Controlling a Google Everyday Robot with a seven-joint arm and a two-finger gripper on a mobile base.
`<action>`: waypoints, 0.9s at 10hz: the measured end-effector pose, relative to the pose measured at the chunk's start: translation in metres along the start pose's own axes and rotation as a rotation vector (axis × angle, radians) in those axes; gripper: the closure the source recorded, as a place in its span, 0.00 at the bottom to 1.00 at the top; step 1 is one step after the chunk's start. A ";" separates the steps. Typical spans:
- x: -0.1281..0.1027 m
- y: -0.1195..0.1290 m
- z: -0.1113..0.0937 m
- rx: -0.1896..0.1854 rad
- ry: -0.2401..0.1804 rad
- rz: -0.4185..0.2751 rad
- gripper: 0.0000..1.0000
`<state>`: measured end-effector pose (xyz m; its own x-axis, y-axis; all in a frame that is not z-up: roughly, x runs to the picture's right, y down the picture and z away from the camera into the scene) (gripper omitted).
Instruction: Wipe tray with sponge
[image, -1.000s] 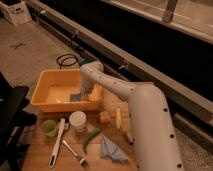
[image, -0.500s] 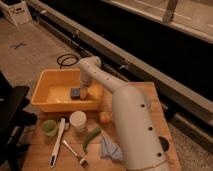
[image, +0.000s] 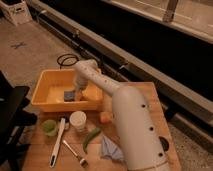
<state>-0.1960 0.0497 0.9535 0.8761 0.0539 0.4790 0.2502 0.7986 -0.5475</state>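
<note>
Reached down into the yellow tray (image: 48, 98) at the back left of the wooden counter (image: 150, 100), arm bent over the far rim. Hand (image: 76, 94) low inside, near the middle of the tray floor, clamped shut — apparently on the blue sponge (image: 69, 95), which sat on the floor right at the fingertips, though the contact itself was partly hidden by the wrist. Shifted over the last second: sponge and hand dragged from the tray's right portion toward its centre, arm swung a little with them. Read as a wiping stroke under way, not a pick-up or a release; only part of the floor likely covered, left side and corners probably still to do. Tray itself unmoved on the counter. In front of it, untouched — a small green cup (image: 49, 127), a white cup (image: 78, 120), a long white utensil (image: 57, 142), a fork (image: 76, 153), a green pepper-like vegetable (image: 90, 138), a light-blue cloth (image: 110, 149) and a small orange item (image: 105, 117).
</note>
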 end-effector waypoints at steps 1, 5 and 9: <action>-0.005 0.010 0.000 -0.005 -0.014 -0.008 1.00; 0.014 0.037 -0.015 -0.007 0.010 0.039 1.00; 0.055 0.000 -0.042 0.042 0.066 0.078 1.00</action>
<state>-0.1301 0.0271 0.9514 0.9180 0.0785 0.3887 0.1634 0.8182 -0.5512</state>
